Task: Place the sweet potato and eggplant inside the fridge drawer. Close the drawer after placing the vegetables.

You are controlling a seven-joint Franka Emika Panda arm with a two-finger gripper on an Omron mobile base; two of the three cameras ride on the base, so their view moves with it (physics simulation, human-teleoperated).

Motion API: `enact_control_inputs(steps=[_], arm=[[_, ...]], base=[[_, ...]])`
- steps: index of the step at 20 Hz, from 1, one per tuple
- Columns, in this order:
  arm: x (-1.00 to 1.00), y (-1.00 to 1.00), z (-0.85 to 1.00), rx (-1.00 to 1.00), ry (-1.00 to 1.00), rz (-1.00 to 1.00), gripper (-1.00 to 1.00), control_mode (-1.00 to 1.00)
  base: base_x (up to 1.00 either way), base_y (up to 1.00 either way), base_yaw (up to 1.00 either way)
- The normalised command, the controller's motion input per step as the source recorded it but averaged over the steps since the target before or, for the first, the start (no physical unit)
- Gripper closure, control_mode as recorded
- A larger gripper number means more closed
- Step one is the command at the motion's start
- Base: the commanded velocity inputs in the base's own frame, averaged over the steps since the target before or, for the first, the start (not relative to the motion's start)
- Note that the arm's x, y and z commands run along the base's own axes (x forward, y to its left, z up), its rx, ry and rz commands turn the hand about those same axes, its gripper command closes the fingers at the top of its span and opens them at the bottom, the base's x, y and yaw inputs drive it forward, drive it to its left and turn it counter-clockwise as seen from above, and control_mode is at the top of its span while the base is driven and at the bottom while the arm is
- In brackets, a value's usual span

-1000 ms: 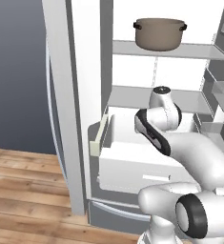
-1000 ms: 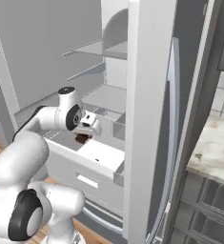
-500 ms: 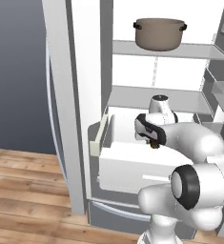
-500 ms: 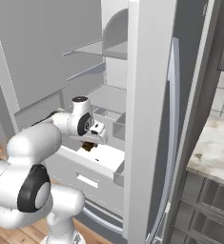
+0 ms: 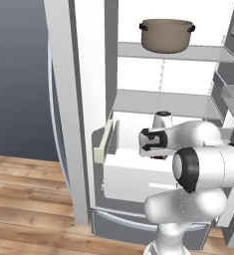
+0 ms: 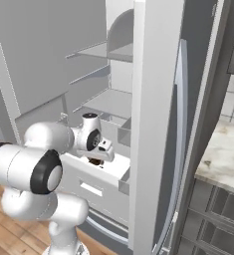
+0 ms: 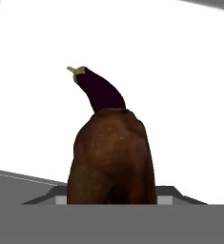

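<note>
The fridge [image 5: 88, 74] is seen open, with the fridge drawer [image 5: 138, 169] pulled out below its shelves. The arm has been shifted slightly above the drawer's white interior within the last second. The pincer [image 6: 96, 160] is kept closed on the sweet potato [image 7: 112, 157], which is held above the drawer floor. The eggplant [image 7: 98, 89] is already lying inside the drawer, just beyond the tuber. Release of the sweet potato is judged to be next, then closing the drawer.

One sweet potato [image 7: 112, 157], one eggplant [image 7: 98, 90], one pot [image 5: 167, 35]
</note>
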Motion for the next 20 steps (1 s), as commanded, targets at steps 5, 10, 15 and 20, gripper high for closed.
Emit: enact_control_inputs(steps=[5,10,15,20], arm=[[0.02,0.02,-0.45,0.00,0.04,0.00,1.00,-1.00],[0.00,0.10,-0.43,0.00,0.05,0.00,1.00,-1.00],[0.00,0.14,-0.40,0.00,0.04,0.00,-1.00,-1.00],[0.00,0.00,0.06,0.01,0.00,0.00,-1.00,-1.00]], base=[[0.00,0.00,0.00],[0.00,0.00,0.00],[0.00,0.00,0.00],[0.00,0.00,0.00]])
